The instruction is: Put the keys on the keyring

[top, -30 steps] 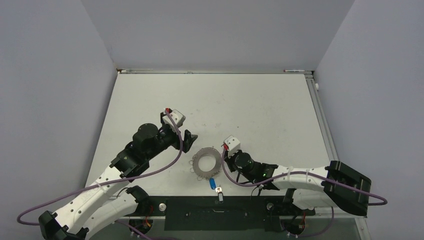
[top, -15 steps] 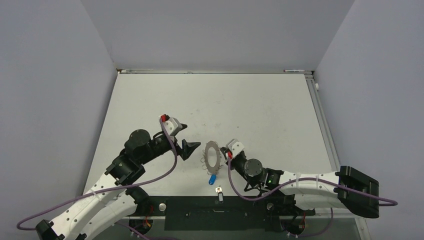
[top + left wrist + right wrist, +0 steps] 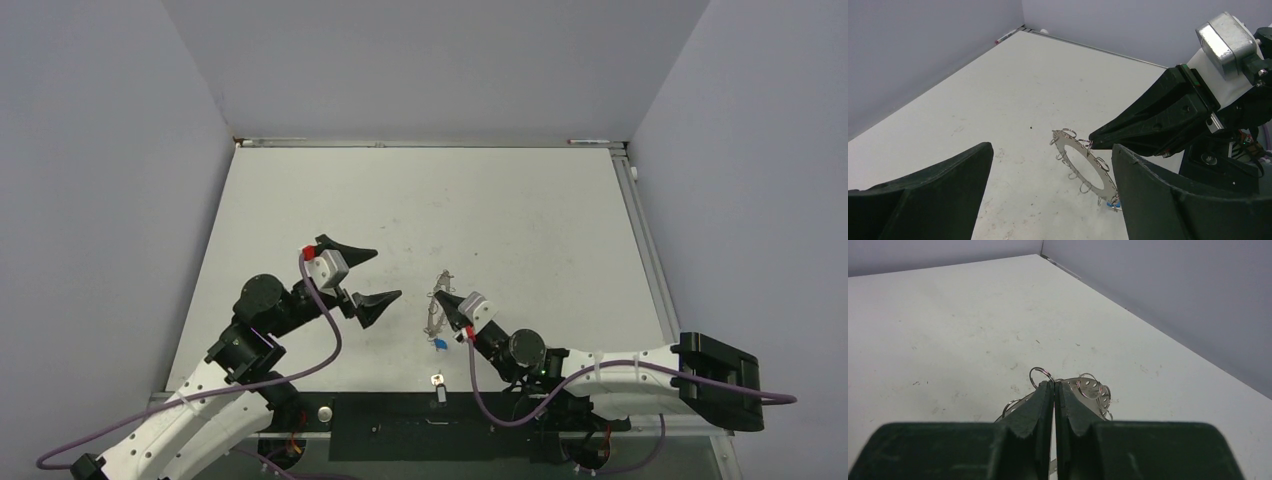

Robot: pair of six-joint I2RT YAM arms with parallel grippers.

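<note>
The keyring, a flat grey ring rimmed with thin wire loops, hangs on edge above the table, its blue tag at the bottom. My right gripper is shut on the keyring's upper rim; in the right wrist view its closed tips pinch the rim beside a wire loop. My left gripper stands open just left of the keyring, holding nothing. In the left wrist view the keyring floats between the wide fingers, nearer the right one. The key lies on the table's near edge.
The white table is walled by grey panels on three sides. A black mounting plate runs along the near edge between the arm bases. A pen lies at the back right edge.
The right gripper has lifted the keyring from flat on the table to standing on edge in the air. The left gripper has opened wider and turned towards the ring.
</note>
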